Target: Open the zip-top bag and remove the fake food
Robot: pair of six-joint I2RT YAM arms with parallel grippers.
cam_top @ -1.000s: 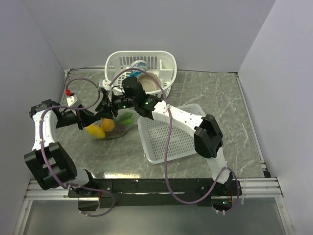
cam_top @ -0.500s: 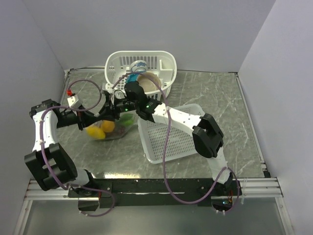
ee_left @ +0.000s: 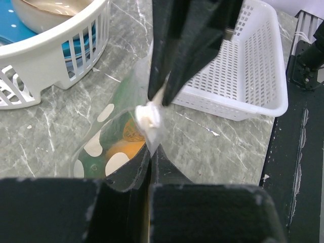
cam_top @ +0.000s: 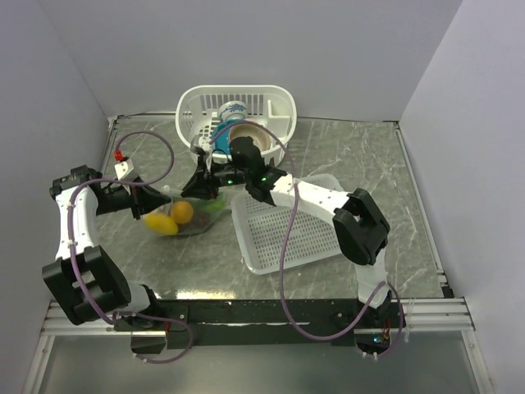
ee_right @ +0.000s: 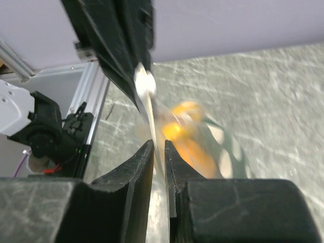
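The zip-top bag [cam_top: 190, 215] lies on the table's left middle, clear with pale dots. Inside it show a yellow fruit [cam_top: 161, 223], an orange fruit [cam_top: 182, 211] and a green piece [cam_top: 212, 201]. My left gripper [cam_top: 162, 198] is shut on the bag's whitish zip strip [ee_left: 148, 117] from the left. My right gripper [cam_top: 195, 187] pinches the same edge from the right. In the left wrist view my fingertips [ee_left: 151, 150] are a little apart from the right gripper's fingers [ee_left: 174, 61] at the strip. In the right wrist view my jaws [ee_right: 158, 147] hold the film, with the orange fruit [ee_right: 185, 134] beyond.
A white mesh basket [cam_top: 275, 103] at the back holds a blue bowl [cam_top: 221, 131] and a brown bowl [cam_top: 250, 135]. A second, low white mesh basket [cam_top: 287, 234] lies right of the bag. Walls close in on the left, back and right.
My right arm has shifted to the right with the bag's edge in its jaws, away from the left gripper. The left gripper has stayed about where it was.
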